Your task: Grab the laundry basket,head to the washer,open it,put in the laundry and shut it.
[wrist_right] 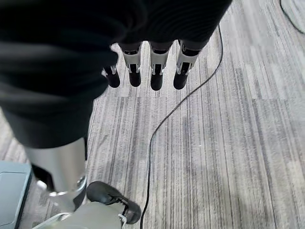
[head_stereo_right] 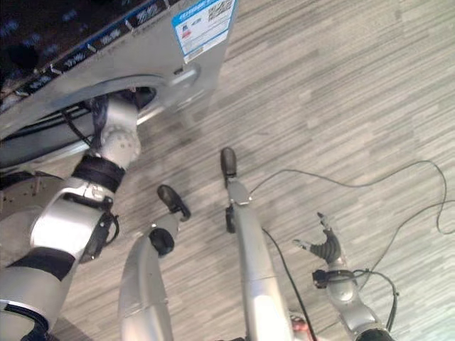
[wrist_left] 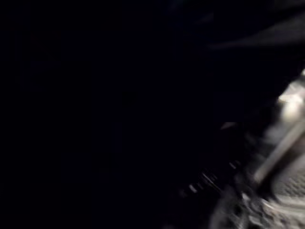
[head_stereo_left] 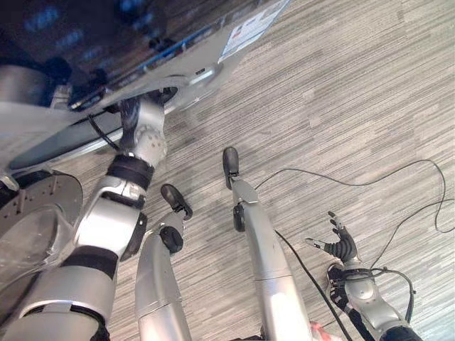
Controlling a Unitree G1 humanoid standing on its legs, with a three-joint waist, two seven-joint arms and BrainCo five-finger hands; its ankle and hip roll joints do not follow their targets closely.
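Observation:
The grey washer (head_stereo_left: 181, 67) stands at the upper left with its round opening (head_stereo_right: 124, 99) dark. Its round door (head_stereo_left: 32, 227) hangs open at the left edge. My left arm reaches up into the opening, and its hand is hidden inside past the wrist (head_stereo_left: 138, 114). The left wrist view is almost black, with a strip of dotted metal drum (wrist_left: 281, 191) at one side. My right hand (head_stereo_left: 340, 243) hangs low at the right over the floor, far from the washer. Its fingers (wrist_right: 157, 71) are straight and spread, with nothing in them.
Grey striped plank floor (head_stereo_left: 355, 92) spreads to the right of the washer. A blue and white label (head_stereo_right: 202, 25) sits on the washer's front corner. A pale grey flat thing (wrist_right: 9, 191) lies on the floor beside my right side.

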